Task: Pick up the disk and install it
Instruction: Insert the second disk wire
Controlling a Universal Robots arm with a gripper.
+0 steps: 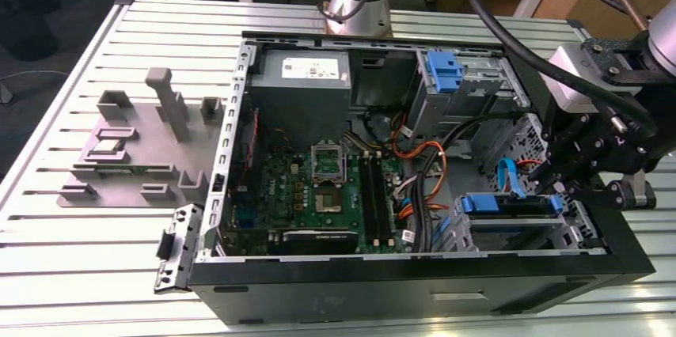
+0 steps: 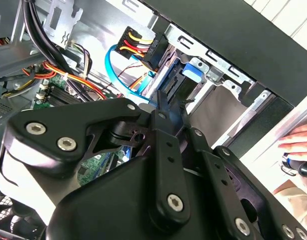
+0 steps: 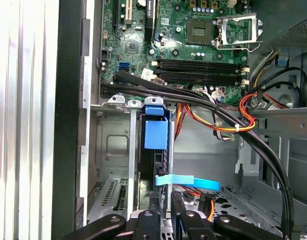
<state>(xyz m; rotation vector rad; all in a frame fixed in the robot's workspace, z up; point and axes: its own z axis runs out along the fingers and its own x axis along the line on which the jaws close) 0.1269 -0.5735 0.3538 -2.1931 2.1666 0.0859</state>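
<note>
gripper point(image 3: 166, 212) nearly closed by the disk's point(image 3: 156, 134) rear edge; disk stood upright in the case's drive bay point(image 3: 113, 150).

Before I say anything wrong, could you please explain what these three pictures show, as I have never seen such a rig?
The machine is one robot arm with a gripper at its end. The exterior view comes from a camera off the arm, looking down on a slatted metal table. On it lie an open computer case and, at the exterior view's left, a grey fixture. Both wrist views come from cameras riding on the arm. The gripper reaches into the case at the disk, which stands with its blue frame in a metal bay near the motherboard. Whether it grips the disk, I cannot tell.
</note>
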